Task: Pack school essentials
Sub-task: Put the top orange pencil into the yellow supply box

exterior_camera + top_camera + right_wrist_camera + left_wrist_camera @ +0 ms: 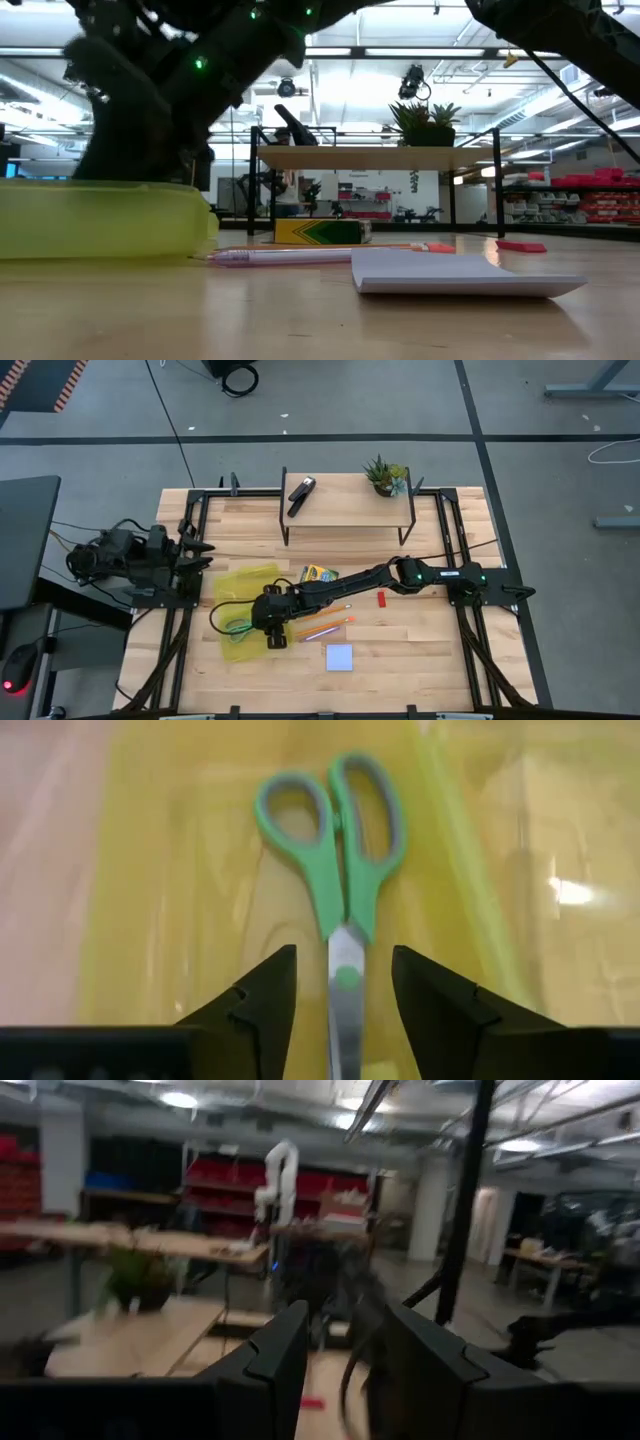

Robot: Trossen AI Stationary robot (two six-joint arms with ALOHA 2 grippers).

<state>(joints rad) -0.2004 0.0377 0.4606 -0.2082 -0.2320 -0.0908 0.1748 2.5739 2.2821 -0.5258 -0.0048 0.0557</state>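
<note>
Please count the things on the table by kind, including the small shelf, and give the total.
Scissors: 1
Yellow case: 1
Crayon box: 1
Pencils: 3
Red block: 1
Note pad: 1
Stapler: 1
Potted plant: 1
Small shelf: 1
Total: 11

No lettering can be read anywhere; the yellow-and-green cardboard crayon box (322, 231) seems to carry a printed chevron design, but any wording stays illegible.
</note>
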